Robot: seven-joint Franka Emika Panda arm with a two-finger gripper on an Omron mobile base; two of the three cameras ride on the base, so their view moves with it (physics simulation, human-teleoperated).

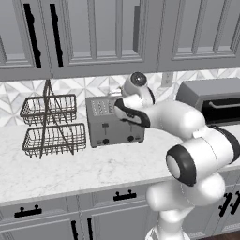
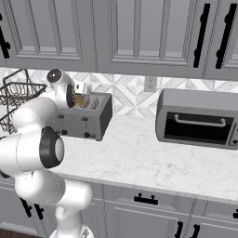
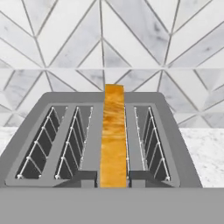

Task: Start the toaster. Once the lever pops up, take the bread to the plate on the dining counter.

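The tool (image 3: 113, 181) hangs just above the toaster (image 1: 114, 123), its two dark fingertips (image 3: 83, 178) flanking the near end of the bread (image 3: 113, 135), one on each side. The gap between them is narrow and about matches the slice's thickness, so it looks clenched on the bread, though whether the pads actually touch the crust cannot be told.

The bread stands edge-on in a slot near the middle of the toaster, its golden top raised above the slot rim, the wire-lined slots on either side of it bare. The toaster sits on the marble desk (image 1: 93, 164) against the tiled wall, with a wire basket rack (image 1: 50, 124) beside it and a dark oven-like appliance (image 2: 199, 118) well apart on its other side.

The likely trouble is in lifting: a grip on just the near corner could let the slice pivot or slip back into the slot, and a pull that is not straight up could drag the bread against the slot's wire guides.
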